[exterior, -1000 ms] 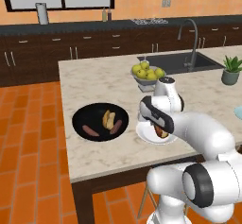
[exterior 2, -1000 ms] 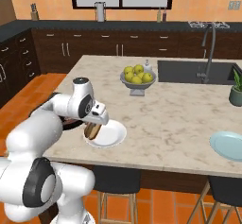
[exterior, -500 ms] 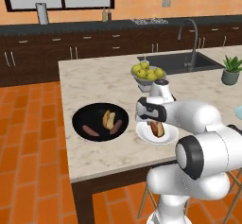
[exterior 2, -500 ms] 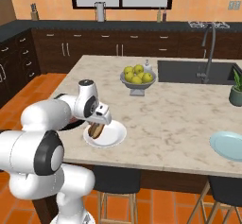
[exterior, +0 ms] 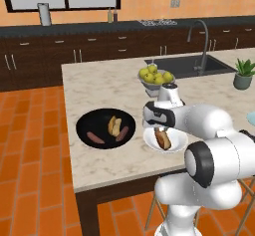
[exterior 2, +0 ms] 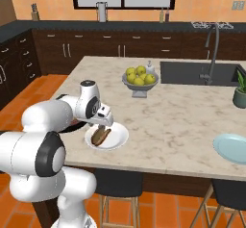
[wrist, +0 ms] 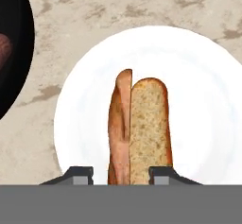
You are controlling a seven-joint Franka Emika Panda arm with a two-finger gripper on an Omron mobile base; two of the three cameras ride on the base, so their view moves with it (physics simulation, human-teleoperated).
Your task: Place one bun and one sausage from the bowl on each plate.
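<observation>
An orange-brown bun (wrist: pixel 142 128) lies flat on the white plate (wrist: pixel 198 100), also seen as the bun (exterior: pixel 162 138) on the plate (exterior: pixel 179 143). My gripper (wrist: pixel 120 173) hovers just over the bun's near end, its fingertips (wrist: pixel 79 175) standing a little apart on either side of it, open. The gripper (exterior: pixel 158 127) is to the right of the black bowl (exterior: pixel 82 125), which holds a yellowish bun (exterior: pixel 114 125) and two sausages (exterior: pixel 94 138). The pale blue plate (exterior 2: pixel 233 147) sits bare at the counter's right end.
A grey footed bowl of yellow-green fruit (exterior: pixel 155 76) stands behind the white plate. Farther right are the sink (exterior 2: pixel 202 73) and a potted plant (exterior 2: pixel 240 90). The counter's front edge runs just below the plate.
The gripper has brought the orange-brown bun down onto the white plate, and its fingers have parted slightly around it.
</observation>
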